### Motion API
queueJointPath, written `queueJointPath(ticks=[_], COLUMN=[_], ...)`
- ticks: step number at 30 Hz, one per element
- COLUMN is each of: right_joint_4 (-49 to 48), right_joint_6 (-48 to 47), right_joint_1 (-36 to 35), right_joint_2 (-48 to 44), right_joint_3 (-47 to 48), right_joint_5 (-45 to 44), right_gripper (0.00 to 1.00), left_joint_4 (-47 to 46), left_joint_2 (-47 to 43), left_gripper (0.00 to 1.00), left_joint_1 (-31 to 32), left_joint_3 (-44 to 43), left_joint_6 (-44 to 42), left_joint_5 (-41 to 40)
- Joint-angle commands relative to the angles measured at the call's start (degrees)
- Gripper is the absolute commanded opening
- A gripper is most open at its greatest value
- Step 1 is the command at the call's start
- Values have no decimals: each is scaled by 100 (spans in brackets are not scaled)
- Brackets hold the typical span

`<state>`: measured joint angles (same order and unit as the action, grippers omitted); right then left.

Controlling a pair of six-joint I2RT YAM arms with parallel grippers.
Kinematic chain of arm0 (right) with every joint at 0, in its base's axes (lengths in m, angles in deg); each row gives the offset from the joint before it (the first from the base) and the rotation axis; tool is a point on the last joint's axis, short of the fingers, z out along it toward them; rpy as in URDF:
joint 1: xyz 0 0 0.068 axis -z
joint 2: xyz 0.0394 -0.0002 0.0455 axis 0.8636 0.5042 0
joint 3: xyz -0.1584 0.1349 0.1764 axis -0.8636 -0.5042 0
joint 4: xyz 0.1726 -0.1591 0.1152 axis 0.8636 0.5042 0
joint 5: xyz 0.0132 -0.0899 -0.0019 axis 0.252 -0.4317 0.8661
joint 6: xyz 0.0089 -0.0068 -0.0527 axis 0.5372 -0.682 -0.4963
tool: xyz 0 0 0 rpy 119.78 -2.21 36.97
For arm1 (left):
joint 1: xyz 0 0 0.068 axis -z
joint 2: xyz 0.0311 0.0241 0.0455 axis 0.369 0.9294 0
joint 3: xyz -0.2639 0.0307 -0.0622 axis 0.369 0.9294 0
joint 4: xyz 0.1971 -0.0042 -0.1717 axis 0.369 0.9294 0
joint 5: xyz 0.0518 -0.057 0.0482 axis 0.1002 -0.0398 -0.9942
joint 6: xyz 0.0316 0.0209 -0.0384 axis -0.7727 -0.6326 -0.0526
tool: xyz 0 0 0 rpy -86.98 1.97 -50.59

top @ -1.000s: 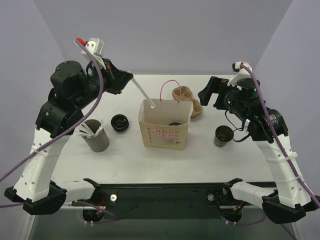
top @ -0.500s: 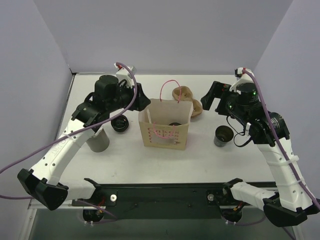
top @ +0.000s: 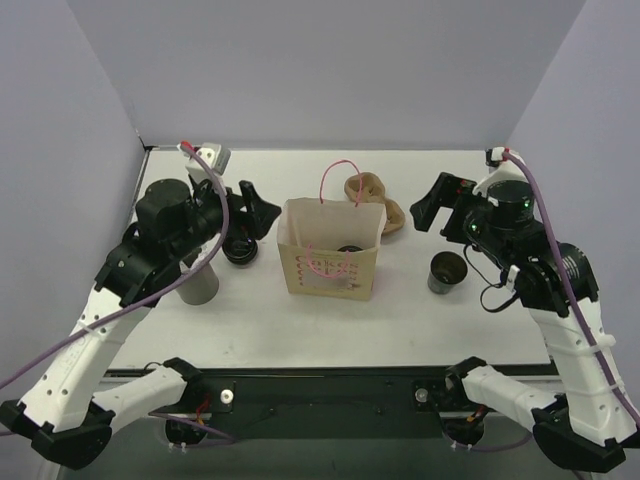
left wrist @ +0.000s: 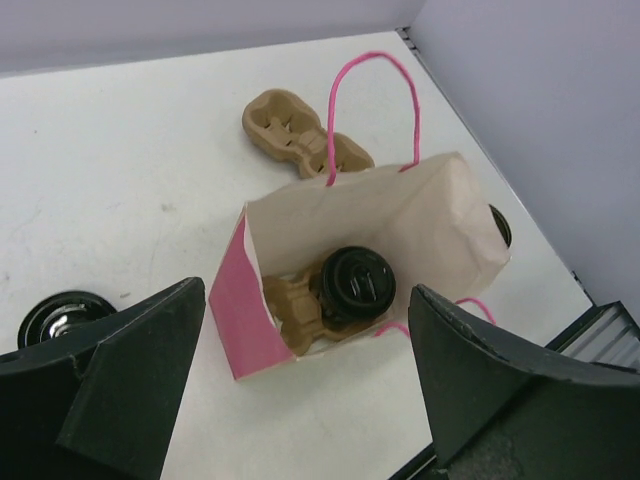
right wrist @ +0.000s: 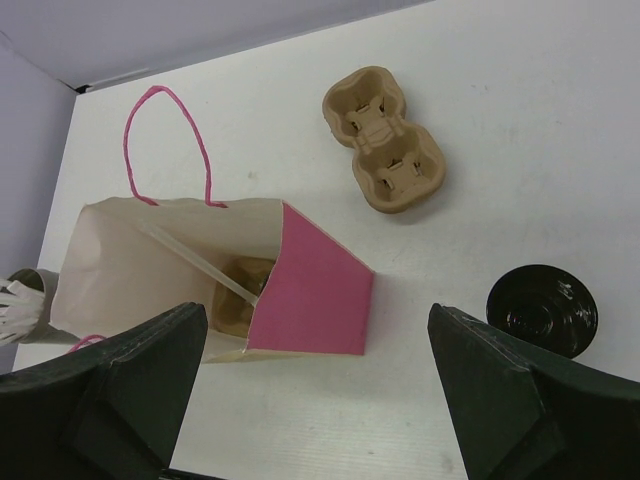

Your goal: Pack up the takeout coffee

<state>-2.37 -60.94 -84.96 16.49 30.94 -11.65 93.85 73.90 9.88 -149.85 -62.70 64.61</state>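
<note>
The takeout coffee [left wrist: 355,285], a small cup with a black lid, sits in a cardboard carrier [left wrist: 290,315] at the bottom of the open paper bag [top: 330,262] with pink handles. A white straw [right wrist: 190,262] leans inside the bag. My left gripper [top: 262,212] hovers just left of the bag, open and empty; in its wrist view the left gripper [left wrist: 305,400] looks down into the bag. My right gripper [top: 432,205] hangs right of the bag, open and empty, and its wrist view shows the bag's pink side.
A second cardboard carrier [top: 375,195] lies behind the bag. A lidless cup with a dark inside [top: 447,272] stands right of the bag. Left of the bag are a black lid [top: 240,247] and a grey cup holding straws [top: 195,282].
My left gripper let go of the white straw into the bag, opened wide and pulled back to the left. My right arm shifted slightly right.
</note>
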Motion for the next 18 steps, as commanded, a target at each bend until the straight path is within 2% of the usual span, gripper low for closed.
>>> queueJointPath(ticks=[1,9,18], right_joint_4=[10,-307,-430], right_joint_6=[-21,-74,-109], right_joint_1=[-34,-43,-34], right_joint_2=[-427,-998,-1183], right_joint_3=[-172,-568,-727], right_joint_5=[-122,1,71], right_gripper=[100,100,100], left_joint_4=[-182,-797,-762], left_joint_2=[-681,-1245,-1255], left_gripper=[93,93,93], left_joint_1=[20,11,11], left_joint_3=[757,1444,1321], left_joint_6=[231,785,644], left_joint_5=[-80,43,51])
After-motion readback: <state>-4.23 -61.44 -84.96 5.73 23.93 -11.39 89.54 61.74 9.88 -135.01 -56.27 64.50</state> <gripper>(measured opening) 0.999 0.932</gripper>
